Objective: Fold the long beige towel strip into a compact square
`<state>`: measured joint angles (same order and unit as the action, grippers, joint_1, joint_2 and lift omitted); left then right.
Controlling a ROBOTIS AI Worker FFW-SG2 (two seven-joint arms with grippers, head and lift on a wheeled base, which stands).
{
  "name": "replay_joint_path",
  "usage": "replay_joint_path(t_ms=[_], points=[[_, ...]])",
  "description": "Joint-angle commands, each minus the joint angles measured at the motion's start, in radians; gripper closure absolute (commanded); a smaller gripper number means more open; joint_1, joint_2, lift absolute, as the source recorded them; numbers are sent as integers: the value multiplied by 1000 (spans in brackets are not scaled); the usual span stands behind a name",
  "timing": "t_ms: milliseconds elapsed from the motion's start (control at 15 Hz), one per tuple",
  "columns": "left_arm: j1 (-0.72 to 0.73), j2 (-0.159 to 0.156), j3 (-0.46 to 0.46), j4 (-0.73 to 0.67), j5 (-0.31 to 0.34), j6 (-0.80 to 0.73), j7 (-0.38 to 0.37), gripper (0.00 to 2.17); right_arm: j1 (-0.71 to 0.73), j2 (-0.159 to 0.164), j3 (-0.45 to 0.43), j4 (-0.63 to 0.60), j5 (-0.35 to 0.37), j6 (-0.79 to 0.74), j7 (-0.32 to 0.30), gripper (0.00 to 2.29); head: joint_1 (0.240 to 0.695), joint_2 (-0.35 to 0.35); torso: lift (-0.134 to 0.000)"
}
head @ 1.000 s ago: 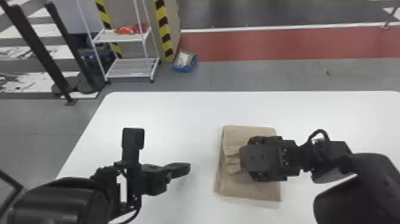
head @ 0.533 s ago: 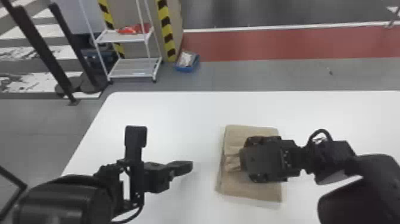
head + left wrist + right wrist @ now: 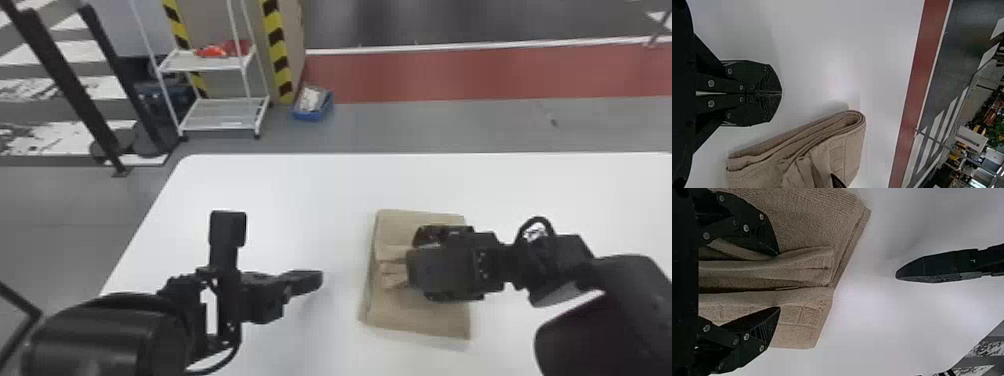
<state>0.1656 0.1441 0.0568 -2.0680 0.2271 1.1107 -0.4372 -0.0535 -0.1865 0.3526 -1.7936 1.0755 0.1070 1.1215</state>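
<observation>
Over the left part of the white surface (image 3: 295, 200), I find my left gripper (image 3: 314, 281) clenched and empty, its two fingers meeting, well apart from the cloth. To its right, the beige towel (image 3: 417, 322) lies on the surface, folded in stacked layers, a rounded fold showing at one end. Over the towel, I record my right gripper (image 3: 440, 272) released, fingers parted, raised ridges of cloth between them.
</observation>
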Motion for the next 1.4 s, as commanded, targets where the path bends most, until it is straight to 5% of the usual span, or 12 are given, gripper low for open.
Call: replay_joint_path(t_ms=[0,133,267,400,733,1200,1333], points=[[0,0,0,0,0,2,0,1922,-16,7,0,34,6,3,3,485,695,123,-124],[0,0,0,2,0,2,0,1922,-28,18,8,43,17,21,23,734,695,120,-124],[-1,0,0,3,-2,2,0,1922,-29,21,8,42,21,37,20,1683,695,119,-124],[-3,0,0,5,-2,2,0,1922,-29,21,3,37,21,18,37,1956,695,120,-124],[-12,0,-3,20,-2,-1,0,1919,-29,19,-58,28,3,-16,40,2010,695,114,-124],[-29,-6,-29,32,12,21,-8,1922,-109,15,-254,13,-203,-154,80,2007,695,62,-124],[-40,-8,-66,39,31,30,-60,1922,-163,24,-277,79,-259,-160,89,2007,695,44,-124]])
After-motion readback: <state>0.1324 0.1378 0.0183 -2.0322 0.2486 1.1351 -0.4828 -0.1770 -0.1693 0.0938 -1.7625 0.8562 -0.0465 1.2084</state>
